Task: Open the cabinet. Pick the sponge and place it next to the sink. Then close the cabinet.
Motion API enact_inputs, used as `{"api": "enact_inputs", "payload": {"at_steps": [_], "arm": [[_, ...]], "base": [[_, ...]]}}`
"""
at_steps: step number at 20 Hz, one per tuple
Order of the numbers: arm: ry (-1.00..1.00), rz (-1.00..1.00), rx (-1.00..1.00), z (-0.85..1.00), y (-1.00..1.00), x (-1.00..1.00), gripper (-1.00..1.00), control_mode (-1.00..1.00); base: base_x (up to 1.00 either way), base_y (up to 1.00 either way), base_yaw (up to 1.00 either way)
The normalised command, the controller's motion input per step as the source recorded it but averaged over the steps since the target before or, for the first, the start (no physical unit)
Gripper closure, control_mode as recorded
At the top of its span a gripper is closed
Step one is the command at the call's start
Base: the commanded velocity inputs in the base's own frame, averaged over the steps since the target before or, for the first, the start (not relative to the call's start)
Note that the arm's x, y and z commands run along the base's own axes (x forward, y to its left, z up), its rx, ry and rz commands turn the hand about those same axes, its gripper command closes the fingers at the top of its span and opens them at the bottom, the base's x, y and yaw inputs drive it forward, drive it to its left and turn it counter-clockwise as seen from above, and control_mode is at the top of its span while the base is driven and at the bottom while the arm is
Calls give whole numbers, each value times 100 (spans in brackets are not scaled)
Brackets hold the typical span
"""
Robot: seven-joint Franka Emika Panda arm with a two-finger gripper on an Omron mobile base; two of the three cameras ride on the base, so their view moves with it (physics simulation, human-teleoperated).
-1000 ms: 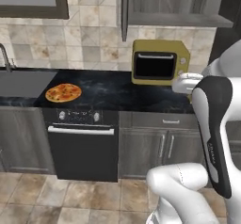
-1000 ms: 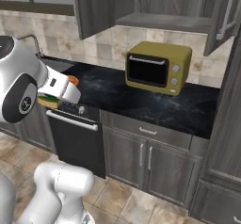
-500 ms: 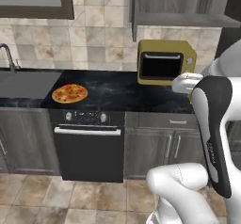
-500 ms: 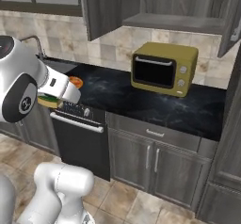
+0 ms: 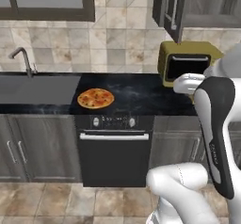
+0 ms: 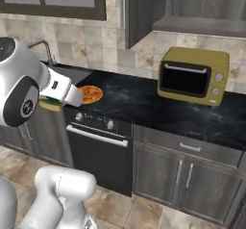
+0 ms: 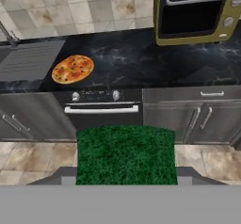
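While clamped — sponge [image 7: 125,155] between fingers

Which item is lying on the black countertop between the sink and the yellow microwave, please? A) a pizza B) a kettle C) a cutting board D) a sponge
A: a round pizza with red toppings lies flat on the countertop above the oven, with the sink to one side and the microwave to the other.
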Motion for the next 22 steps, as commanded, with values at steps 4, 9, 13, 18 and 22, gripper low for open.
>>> {"api": "enact_inputs", "payload": {"at_steps": [4, 9, 13, 18, 22], "arm": [[0, 0, 0, 0, 0, 0, 100, 100], [0, 0, 0, 0, 0, 0, 100, 100], [0, 0, 0, 0, 0, 0, 100, 100], [0, 0, 0, 0, 0, 0, 100, 100], [0, 0, 0, 0, 0, 0, 100, 100]], "base": [[13, 97, -9], [18, 100, -17], [34, 100, -20], [58, 56, -19], [36, 14, -37]]}}
